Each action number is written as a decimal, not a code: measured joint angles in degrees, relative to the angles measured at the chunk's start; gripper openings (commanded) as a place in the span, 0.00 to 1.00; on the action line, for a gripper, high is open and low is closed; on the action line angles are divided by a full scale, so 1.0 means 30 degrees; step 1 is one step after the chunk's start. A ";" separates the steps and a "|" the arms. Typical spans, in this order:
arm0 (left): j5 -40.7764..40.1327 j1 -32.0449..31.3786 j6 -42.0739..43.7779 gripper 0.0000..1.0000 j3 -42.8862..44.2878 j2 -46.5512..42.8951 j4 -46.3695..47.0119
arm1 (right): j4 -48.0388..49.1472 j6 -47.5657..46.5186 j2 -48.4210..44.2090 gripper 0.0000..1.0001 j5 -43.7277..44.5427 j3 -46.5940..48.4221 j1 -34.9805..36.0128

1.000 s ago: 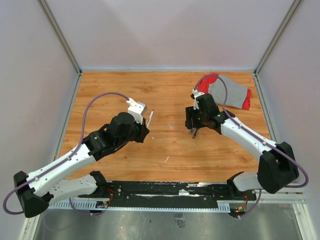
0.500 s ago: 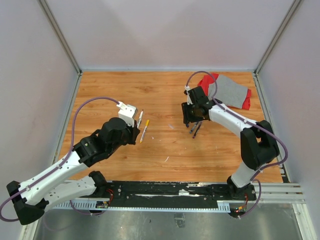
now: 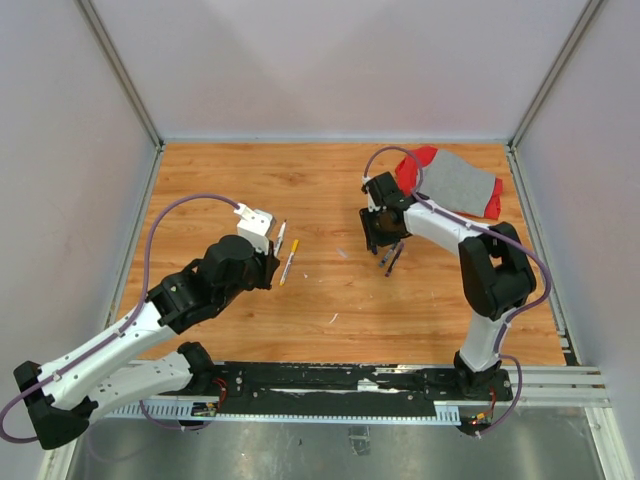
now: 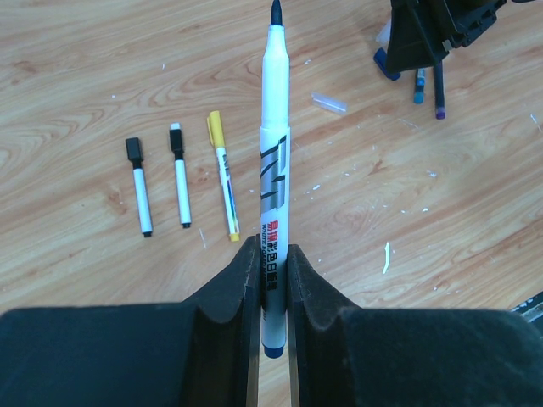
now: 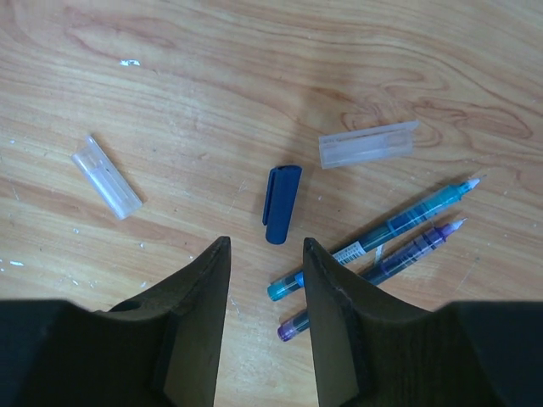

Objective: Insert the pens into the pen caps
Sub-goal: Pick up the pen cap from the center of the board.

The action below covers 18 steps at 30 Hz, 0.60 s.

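Bright, even light from overhead, soft on everything.
The wooden table (image 3: 330,190) carries only faint, blurred shadows; in both wrist views its grain is crisp, while the black fingers (image 5: 199,339) of the right gripper (image 5: 265,244) sit dark and slightly soft.

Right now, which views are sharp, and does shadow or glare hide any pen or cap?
Left wrist: sharp; print on the held pen shows clearly, the left gripper almost black. Right wrist: the blue cap is sharp, with faint shadow; the clear caps look pale. Top external: no glare, the loose pens are too small for detail.
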 measured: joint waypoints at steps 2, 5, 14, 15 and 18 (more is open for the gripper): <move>0.0007 0.0000 0.0000 0.00 0.0000 0.0015 0.0000 | -0.0029 -0.0051 0.0284 0.38 0.0036 0.0248 -0.0015; 0.0000 0.0000 0.0007 0.00 -0.0007 0.0029 0.0000 | -0.0036 -0.0080 0.0721 0.37 0.0058 0.0561 -0.0058; 0.0007 0.0000 0.0080 0.00 -0.0233 0.0146 0.0022 | -0.0168 -0.0153 0.1690 0.35 0.0117 0.1093 -0.0291; 0.0015 0.0000 0.0095 0.00 -0.0255 0.0168 0.0029 | -0.0168 -0.0160 0.1741 0.34 0.0146 0.1115 -0.0291; 0.0022 0.0000 0.0146 0.00 -0.0255 0.0189 0.0036 | -0.0226 -0.0182 0.2011 0.33 0.0175 0.1268 -0.0291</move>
